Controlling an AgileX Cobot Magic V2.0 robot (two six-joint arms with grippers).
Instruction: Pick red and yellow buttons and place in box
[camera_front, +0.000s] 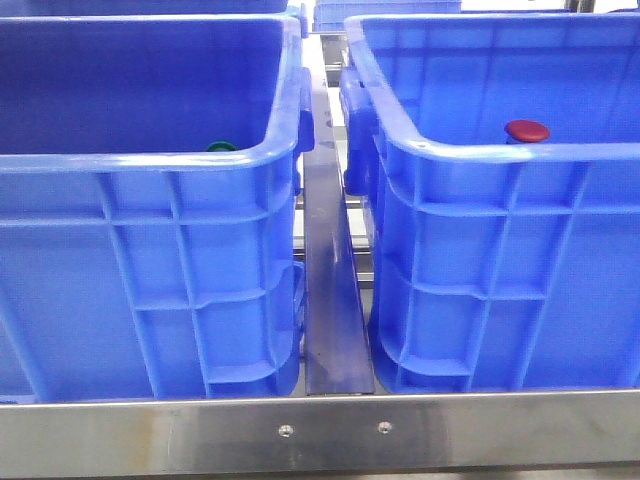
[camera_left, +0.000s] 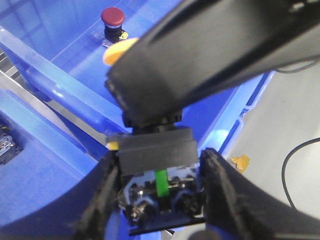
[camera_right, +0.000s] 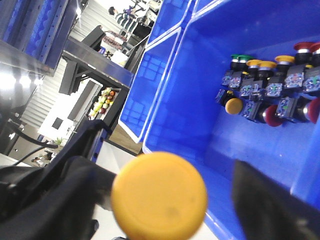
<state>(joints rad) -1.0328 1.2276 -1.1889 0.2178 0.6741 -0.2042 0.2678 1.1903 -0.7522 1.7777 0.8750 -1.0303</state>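
Closest to the front camera is the steel front rail (camera_front: 320, 432) with 2 screws in it, and right behind it sit 2 big blue crates side by side with a metal divider strip (camera_front: 335, 290) running between them. The right crate (camera_front: 500, 270) has a red button (camera_front: 527, 131) poking up just over its near rim, and the left crate (camera_front: 140, 280) shows a sliver of a green cap (camera_front: 222, 147) at its rim. Neither arm shows up in the front view.

In the right wrist view the right end effector (camera_right: 165, 200) is clamped on a yellow button (camera_right: 159, 196), cap facing the camera, held above the open blue crate. Down in that crate there's a pile of spare buttons (camera_right: 272, 92), green, yellow and red caps all jumbled together on the floor.

The left wrist view has the left end effector (camera_left: 159, 192) gripping a dark button body (camera_left: 157, 152) between its fingers (camera_left: 102, 195), with a green stripe visible underneath. The other arm (camera_left: 210, 50) crosses right over it. A red-capped button (camera_left: 112, 16) stands on the blue crate floor beyond, with a bit of yellow cap (camera_left: 116, 51) near it
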